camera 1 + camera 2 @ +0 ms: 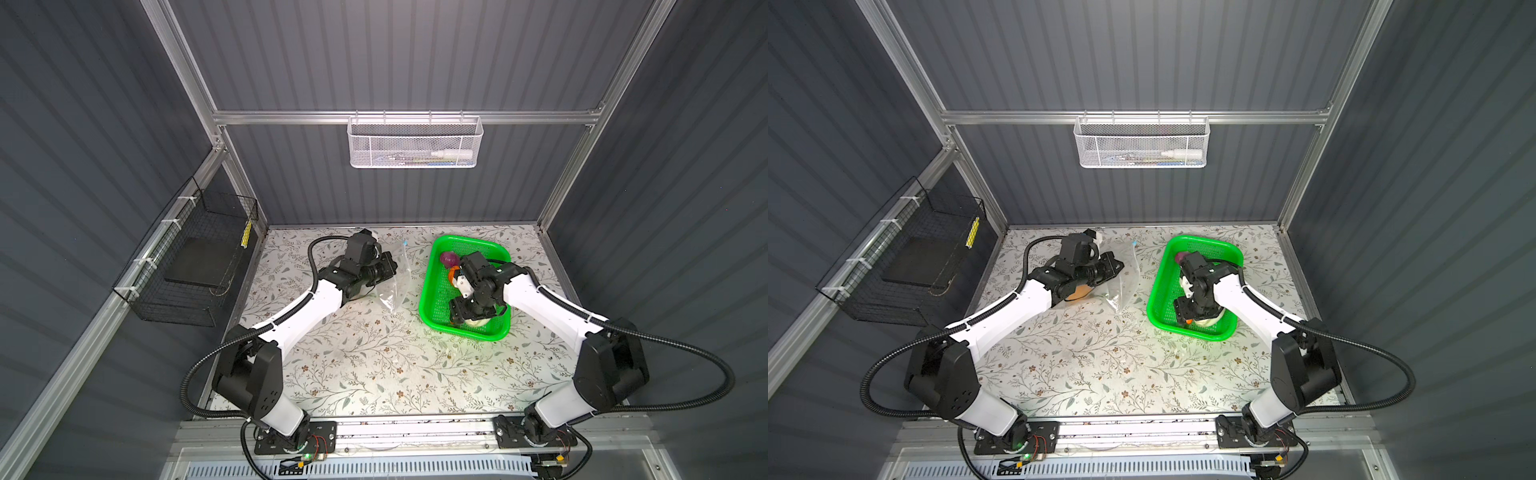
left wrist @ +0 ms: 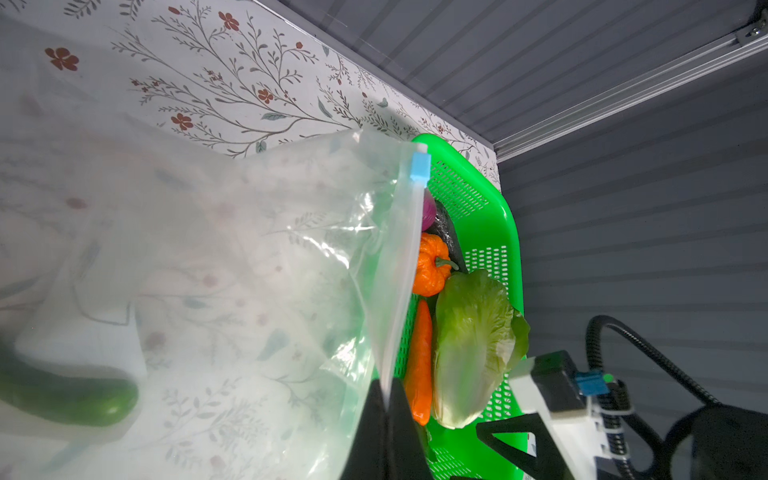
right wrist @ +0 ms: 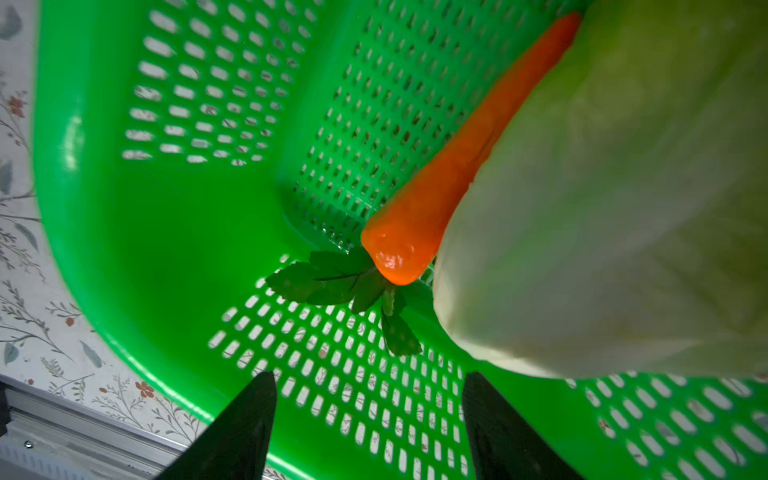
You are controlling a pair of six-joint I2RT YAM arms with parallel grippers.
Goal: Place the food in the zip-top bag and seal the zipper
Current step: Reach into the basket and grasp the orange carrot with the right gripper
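The open right gripper is hovering in the basket at the six-o'clock end of the carrot, which is lying twelve-to-six seen from above, while the left gripper is pinching the bag at the basket's nine o'clock.

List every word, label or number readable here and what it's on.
None can be read in any view.
Yellow tag on the black wire basket: dark marks, too small to read.
Bottle in the white mesh basket: label, if any, too small.
Zip-top bag: no legible print.
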